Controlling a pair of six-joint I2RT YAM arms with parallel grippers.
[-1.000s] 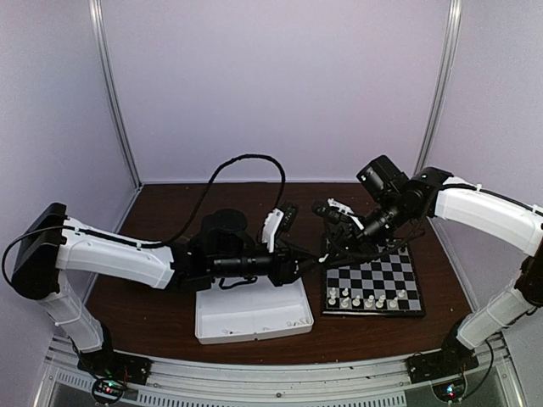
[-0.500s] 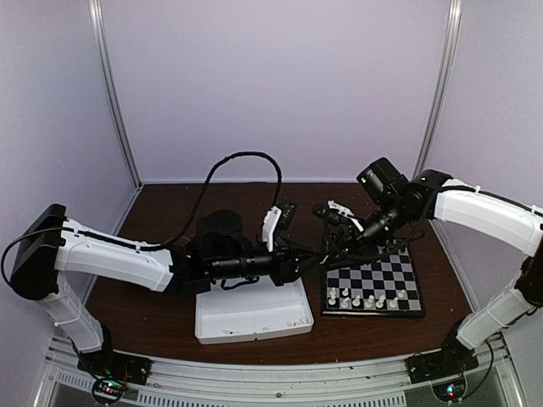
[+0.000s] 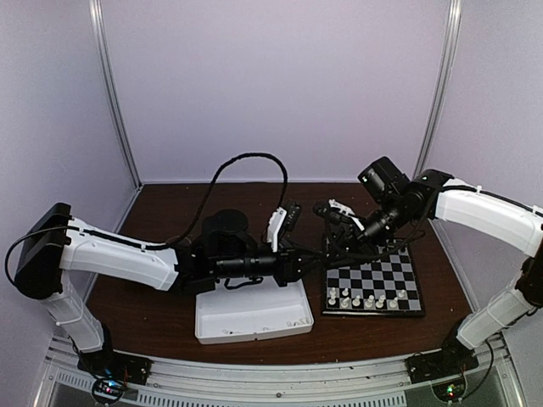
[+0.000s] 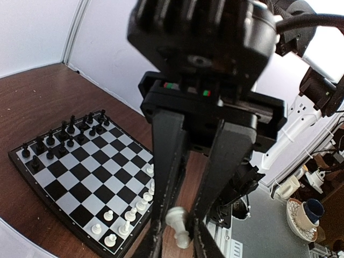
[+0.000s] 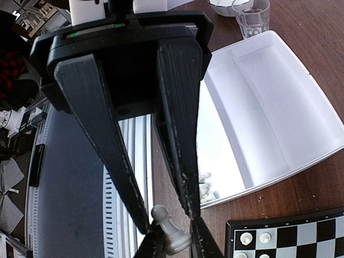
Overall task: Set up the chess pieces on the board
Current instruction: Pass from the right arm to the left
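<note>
Pawns (image 4: 177, 228) in left pincer (image 4: 177, 249), right pincer (image 5: 173, 246)

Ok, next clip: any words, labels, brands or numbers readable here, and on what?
None readable.
The board and the white tray show no print.
The left end effector and the right end effector carry only small green and red marks, no lettering.
</note>
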